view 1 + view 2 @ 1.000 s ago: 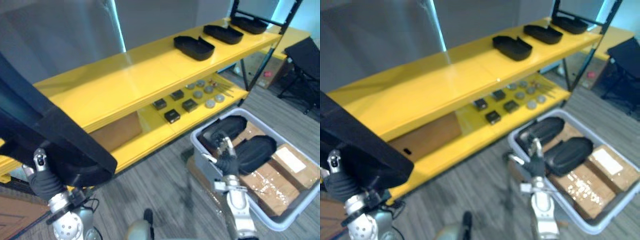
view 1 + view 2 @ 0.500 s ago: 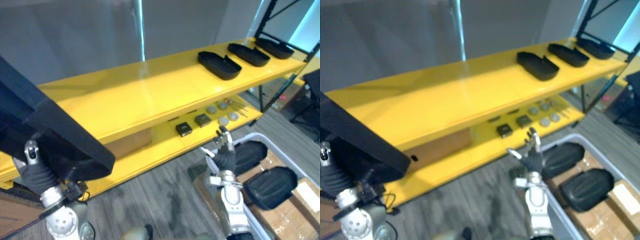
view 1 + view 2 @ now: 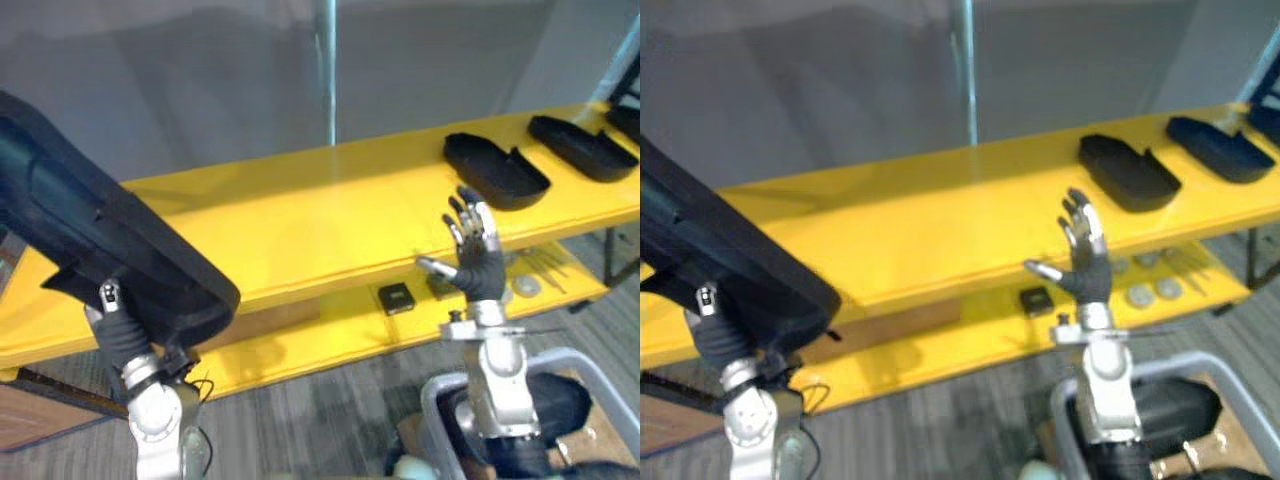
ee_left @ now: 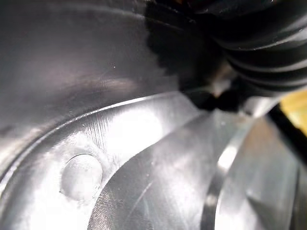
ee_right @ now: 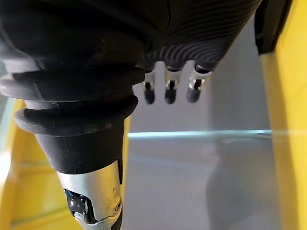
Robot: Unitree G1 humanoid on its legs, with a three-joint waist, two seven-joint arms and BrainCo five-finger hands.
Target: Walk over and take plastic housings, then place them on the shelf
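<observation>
While the right hand [image 3: 472,250] is raised in front of the yellow shelf [image 3: 300,215], fingers spread straight and holding nothing, the left hand [image 3: 120,335] sits under a large black housing [image 3: 90,235] by the shelf's left end. Its fingers grip the housing. On the top board, right side: second housing [image 3: 495,170], third housing [image 3: 580,147] just beside it. Grey tote [image 3: 440,385] on the floor below the right arm, with a dark housing [image 3: 545,405] in it.
</observation>
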